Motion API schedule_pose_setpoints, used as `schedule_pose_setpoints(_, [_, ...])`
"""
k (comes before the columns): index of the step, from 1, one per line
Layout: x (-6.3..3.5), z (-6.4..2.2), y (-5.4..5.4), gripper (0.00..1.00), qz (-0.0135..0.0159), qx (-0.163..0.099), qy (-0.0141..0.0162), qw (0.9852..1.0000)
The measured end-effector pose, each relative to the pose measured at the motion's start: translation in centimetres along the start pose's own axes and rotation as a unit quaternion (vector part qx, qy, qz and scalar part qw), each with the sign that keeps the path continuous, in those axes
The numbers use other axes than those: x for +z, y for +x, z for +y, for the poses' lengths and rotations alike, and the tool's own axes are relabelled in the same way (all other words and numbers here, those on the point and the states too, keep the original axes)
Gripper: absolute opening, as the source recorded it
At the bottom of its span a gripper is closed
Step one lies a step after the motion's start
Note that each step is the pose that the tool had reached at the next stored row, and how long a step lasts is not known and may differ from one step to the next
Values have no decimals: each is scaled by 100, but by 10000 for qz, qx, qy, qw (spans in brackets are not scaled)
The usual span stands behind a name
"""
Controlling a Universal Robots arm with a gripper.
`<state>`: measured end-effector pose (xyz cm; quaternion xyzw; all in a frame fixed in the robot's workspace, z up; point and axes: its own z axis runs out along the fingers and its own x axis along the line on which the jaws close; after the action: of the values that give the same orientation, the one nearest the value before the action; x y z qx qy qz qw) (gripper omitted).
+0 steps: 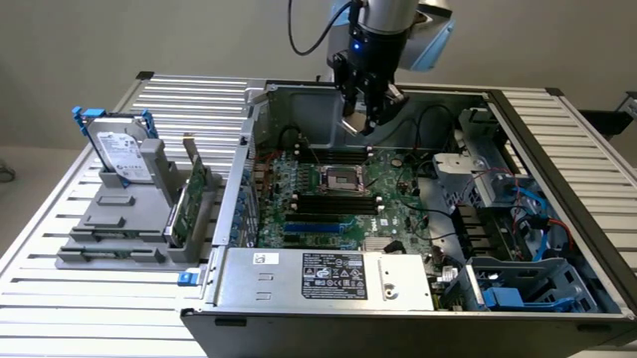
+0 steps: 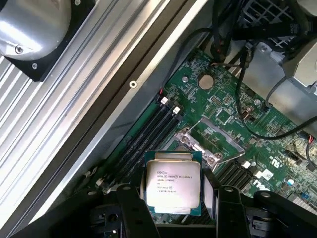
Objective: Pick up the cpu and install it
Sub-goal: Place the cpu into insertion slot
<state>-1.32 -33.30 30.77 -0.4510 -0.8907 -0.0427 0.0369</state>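
Observation:
The cpu (image 2: 172,184), a flat square chip with a silver top and printed lettering, sits between my gripper's two black fingers (image 2: 136,213), which are shut on its edges. In the exterior view my gripper (image 1: 365,113) hangs over the far part of the open computer case, above the motherboard (image 1: 398,186). The empty cpu socket (image 1: 344,181) with its metal frame lies below and nearer the camera than the gripper. In the wrist view the socket (image 2: 210,144) shows just beyond the held chip, apart from it.
A hard drive (image 1: 124,153) with blue brackets and an upright green card (image 1: 189,195) stand in a grey holder at the exterior view's left. Inside the case are black memory slots (image 1: 333,203), cables, a drive cage (image 1: 468,168) and a power supply (image 1: 329,277). The case rests on a slatted metal table (image 1: 179,93).

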Motion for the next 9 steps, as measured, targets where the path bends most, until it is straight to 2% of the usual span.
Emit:
schedule_pose_setpoints(5, [1, 0, 0, 55, -19, 446, -47, 9990])
schedule_pose_setpoints(9, [2, 0, 0, 55, -35, 809, -85, 9967])
